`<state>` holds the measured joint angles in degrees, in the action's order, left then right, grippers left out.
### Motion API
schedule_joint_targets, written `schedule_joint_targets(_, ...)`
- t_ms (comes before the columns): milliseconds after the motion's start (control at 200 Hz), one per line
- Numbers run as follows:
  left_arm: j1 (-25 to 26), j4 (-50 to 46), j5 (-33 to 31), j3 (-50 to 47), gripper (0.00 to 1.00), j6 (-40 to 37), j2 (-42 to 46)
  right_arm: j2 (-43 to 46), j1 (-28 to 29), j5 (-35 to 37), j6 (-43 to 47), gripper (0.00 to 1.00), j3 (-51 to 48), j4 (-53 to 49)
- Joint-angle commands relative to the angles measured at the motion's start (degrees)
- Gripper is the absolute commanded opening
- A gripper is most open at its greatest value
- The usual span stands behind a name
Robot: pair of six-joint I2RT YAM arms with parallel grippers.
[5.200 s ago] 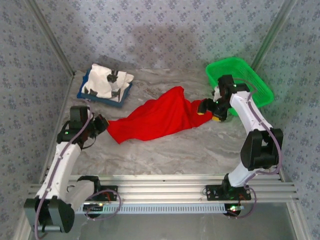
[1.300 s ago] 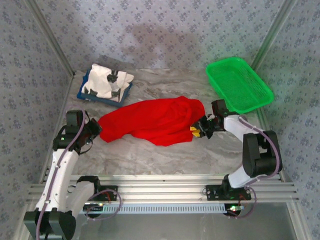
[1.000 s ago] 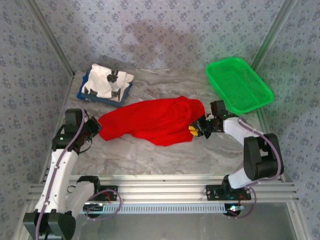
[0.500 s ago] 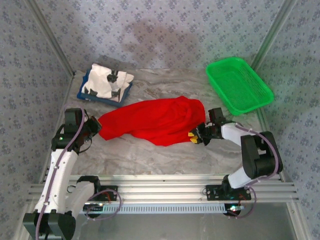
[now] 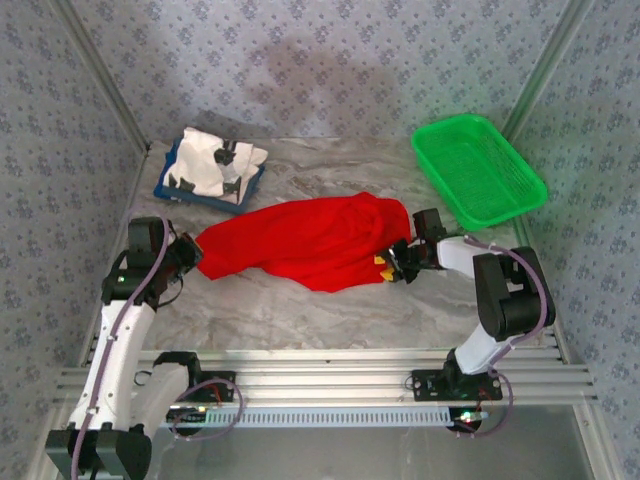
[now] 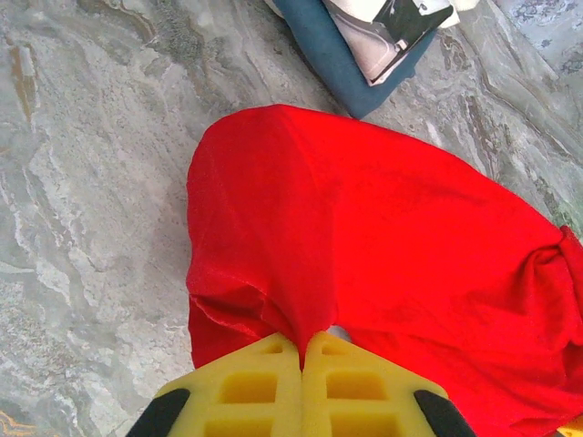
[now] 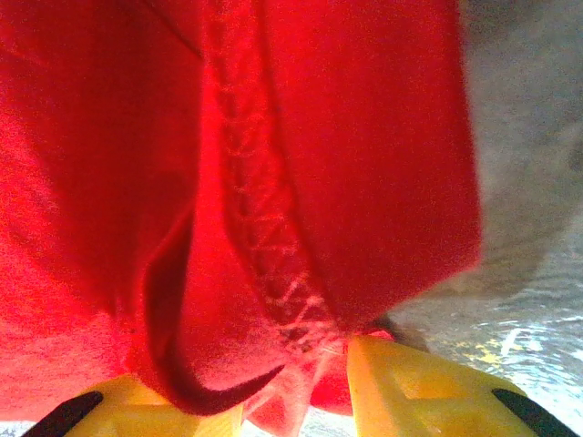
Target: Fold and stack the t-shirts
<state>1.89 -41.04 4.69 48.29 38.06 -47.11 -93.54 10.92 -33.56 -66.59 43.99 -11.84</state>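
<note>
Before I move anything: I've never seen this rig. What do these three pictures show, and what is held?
Two robot arms stand at the table's near edge. One picture looks down from above; the others come from a camera on each wrist. On the table lie a red t-shirt, a white t-shirt on a folded blue t-shirt, and a green basket. The left pincer is shut on the red t-shirt's edge. The right pincer is at its other end, fingers apart, cloth between them.
</note>
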Motion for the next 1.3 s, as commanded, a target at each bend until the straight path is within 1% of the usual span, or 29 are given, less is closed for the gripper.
schedule_joint_targets(0, 0.2, -0.7, -0.3, 1.8, 0.0, -1.1, 0.9, -1.1, 0.3, 1.6, 1.0, 0.37, 1.5, -2.1)
schedule_joint_targets(205, 0.2, -0.5, -0.3, 1.5, 0.0, -1.1, 1.0, -3.2, 1.6, 1.6, 1.3, 0.37, 2.6, -3.6)
schedule_joint_targets(360, 0.1, -0.5, -0.3, 0.9, 0.0, -0.9, 1.4, -3.4, 1.8, 4.2, 2.0, 0.37, 3.4, -6.9)
schedule_joint_targets(425, 0.1, -0.5, -0.2, 0.6, 0.0, -0.8, 1.6, -3.8, 1.9, 5.3, 2.6, 0.35, 4.1, -8.2)
schedule_joint_targets(490, 0.1, -0.5, -0.2, 0.4, 0.0, -0.8, 1.8, -4.4, 1.8, 5.8, 2.6, 0.32, 4.7, -9.6)
schedule_joint_targets(630, -0.1, -0.7, -0.5, -0.1, 0.0, -1.1, 2.7, -5.7, 1.7, 6.6, 3.6, 0.19, 6.5, -11.9)
schedule_joint_targets(844, -0.8, -1.4, -0.6, -1.2, 0.0, -1.1, 4.4, -6.7, 1.6, 7.4, 5.4, 0.04, 8.7, -14.1)
schedule_joint_targets(894, -0.9, -1.4, -0.6, -1.4, 0.0, -1.1, 4.6, -6.0, 1.6, 7.9, 6.0, 0.0, 9.2, -14.6)
schedule_joint_targets(1099, -1.1, -1.5, -1.0, -0.4, 0.0, -1.6, 4.7, -0.3, 1.7, 8.8, 10.0, 0.0, 13.9, -20.0)
schedule_joint_targets(1209, -1.2, -1.3, -0.8, 1.8, 0.0, -1.6, 4.0, 4.5, 1.7, 7.2, 12.3, 0.0, 18.1, -22.3)
schedule_joint_targets(1294, -1.2, -1.3, -0.7, 5.1, 0.0, -1.8, 3.1, 8.2, 1.3, 6.0, 14.4, 0.0, 22.8, -27.5)
